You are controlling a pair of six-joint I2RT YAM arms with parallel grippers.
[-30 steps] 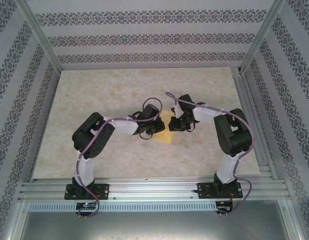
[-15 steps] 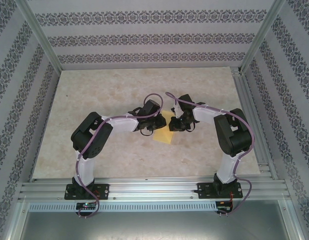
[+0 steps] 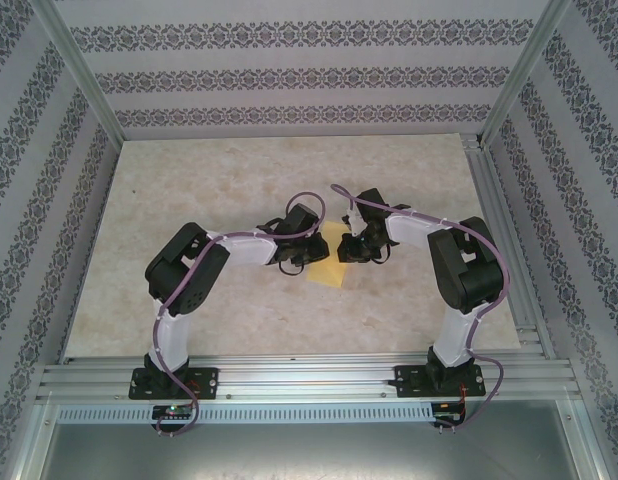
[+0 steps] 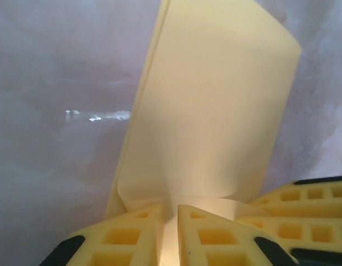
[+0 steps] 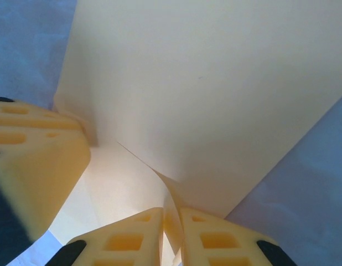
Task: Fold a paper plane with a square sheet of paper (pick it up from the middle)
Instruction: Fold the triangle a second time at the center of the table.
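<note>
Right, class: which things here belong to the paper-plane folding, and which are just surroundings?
In use: yellow paper sheet, left gripper and right gripper.
Just around: marbled tabletop, patterned walls, aluminium frame.

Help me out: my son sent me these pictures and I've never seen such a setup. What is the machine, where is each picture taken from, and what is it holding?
These are two robot arms bolted side by side at the near edge of a table. The wide picture comes from a fixed camera above and behind them, with the left arm on the left and the right arm on the right. The two close-ups come from small cameras on the wrists, so each shows its own yellow fingers at the bottom. Between the arms is a pale-yellow sheet of paper, curved rather than flat. The left gripper is at one part of it and the right gripper at another, neither closed on the paper.
</note>
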